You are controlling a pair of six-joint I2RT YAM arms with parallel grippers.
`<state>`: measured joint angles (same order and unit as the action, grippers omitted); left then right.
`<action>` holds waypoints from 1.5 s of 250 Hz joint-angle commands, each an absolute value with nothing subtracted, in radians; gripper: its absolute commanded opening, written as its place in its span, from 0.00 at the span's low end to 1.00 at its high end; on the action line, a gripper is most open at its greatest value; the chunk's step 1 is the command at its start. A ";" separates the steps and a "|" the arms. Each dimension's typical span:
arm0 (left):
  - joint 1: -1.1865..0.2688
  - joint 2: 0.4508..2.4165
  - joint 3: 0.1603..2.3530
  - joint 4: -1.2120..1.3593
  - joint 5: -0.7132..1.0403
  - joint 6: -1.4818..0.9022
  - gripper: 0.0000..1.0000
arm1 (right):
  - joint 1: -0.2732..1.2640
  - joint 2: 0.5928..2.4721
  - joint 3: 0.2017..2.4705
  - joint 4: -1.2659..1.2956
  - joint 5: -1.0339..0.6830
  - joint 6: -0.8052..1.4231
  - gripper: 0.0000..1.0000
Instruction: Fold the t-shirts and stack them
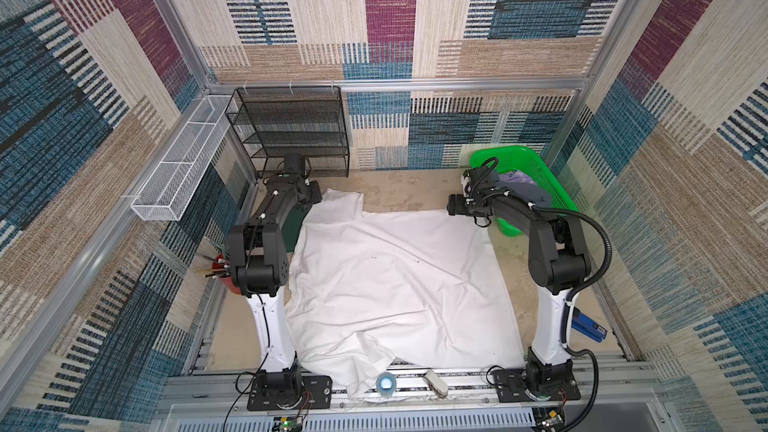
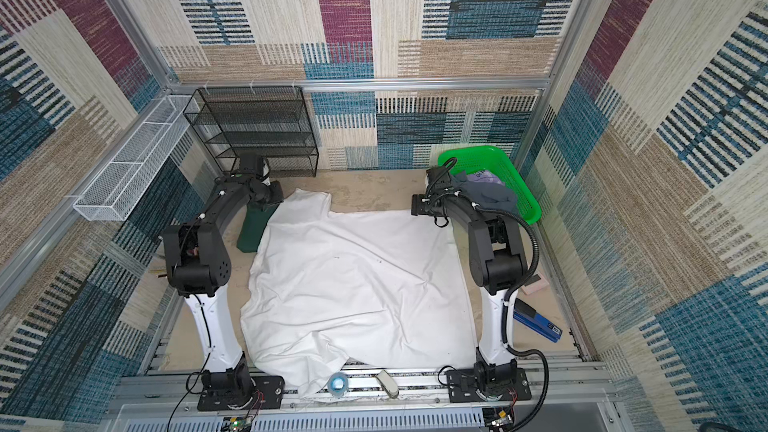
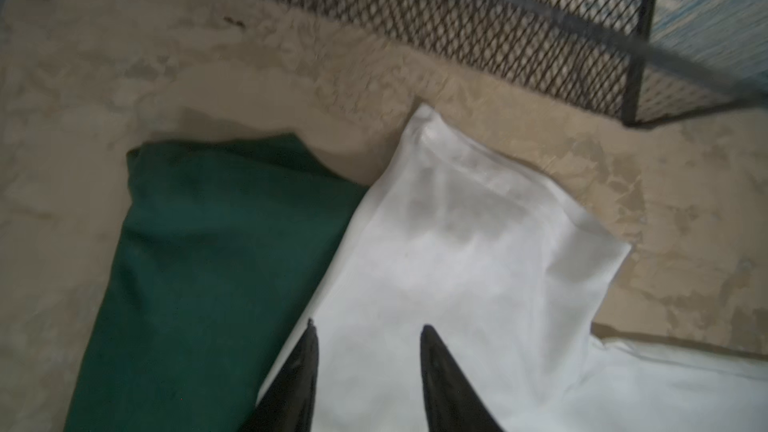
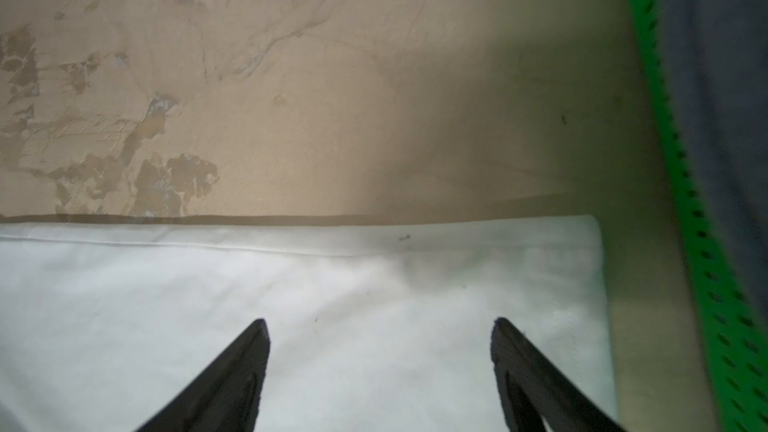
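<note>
The large plain white cloth t-shirt (image 1: 395, 276) is lying spread and creased over most of the sandy desk (image 1: 407, 191), with its near end spilling over the front edge. The bright green plastic mesh basket (image 1: 540, 172) is sitting at the far right, holding the crumpled grey t-shirt with a lilac patch (image 2: 492, 197). The smaller dark green t-shirt (image 2: 253, 224) is lying folded, touching the white sleeve. The right claw (image 4: 380, 320) is hovering spread wide over the white shirt's far right corner. The left claw (image 3: 368, 326) is standing parted over the sleeve, gripping nothing. One of its tips is sitting on the green edge, so closing there is likely risking a pinch of both shirts.
</note>
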<state>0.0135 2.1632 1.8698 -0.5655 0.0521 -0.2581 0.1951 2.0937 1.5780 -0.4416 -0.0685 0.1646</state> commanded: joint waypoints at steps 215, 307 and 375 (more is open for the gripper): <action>0.058 2.385 1.998 -0.533 0.255 -0.317 0.22 | 0.186 2.191 1.707 -0.489 -0.069 0.145 0.84; 0.058 2.272 1.948 -0.502 0.293 -0.333 0.00 | 0.177 2.182 1.699 -0.485 -0.071 0.143 0.79; 0.058 1.973 1.637 -0.406 0.241 -0.407 0.00 | 0.176 2.152 1.670 -0.483 -0.053 0.145 0.75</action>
<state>0.0566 2.0865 1.7557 -0.4633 0.2684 -0.3573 0.1772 2.1696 1.6760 -0.4934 -0.0711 0.1421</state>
